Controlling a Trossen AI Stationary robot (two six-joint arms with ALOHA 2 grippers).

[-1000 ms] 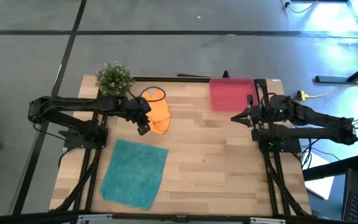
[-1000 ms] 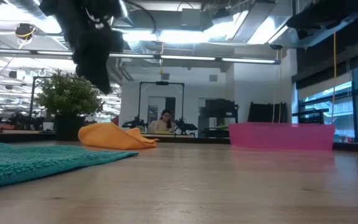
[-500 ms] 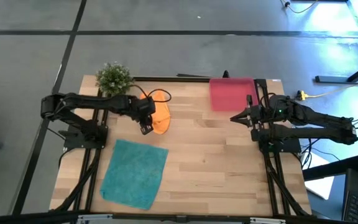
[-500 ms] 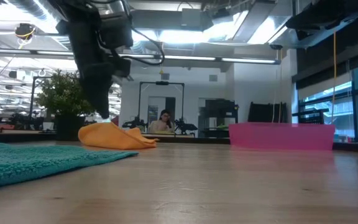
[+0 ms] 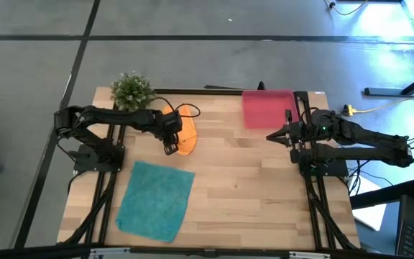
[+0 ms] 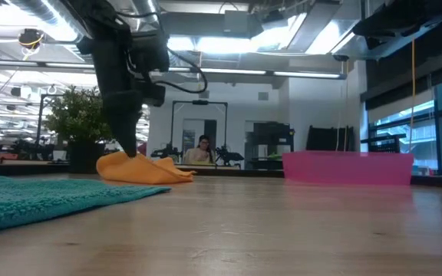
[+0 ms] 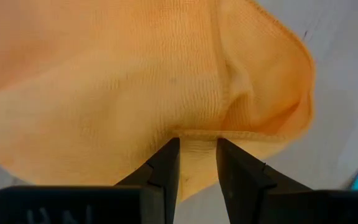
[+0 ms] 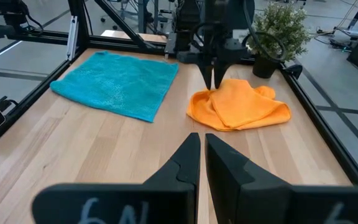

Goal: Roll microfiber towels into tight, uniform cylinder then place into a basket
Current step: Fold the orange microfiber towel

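Left tool: parted, a fold of the crumpled orange towel between its fingers
Right tool: closed, empty, beside pink basket
Surroundings: teal towel flat on bench; potted plant behind
Hidden: orange towel's underside

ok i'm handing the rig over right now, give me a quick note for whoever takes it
Left gripper: down on the crumpled orange towel near the plant, fingers straddling a hemmed edge with a narrow gap, not clamped.
Right gripper: shut, empty, parked beside the basket on the right.
Teal towel: lying flat and unrolled at the front left of the table.
Done: nothing rolled, and no towel is in the basket.
Left: roll both towels tight and place them in the basket.
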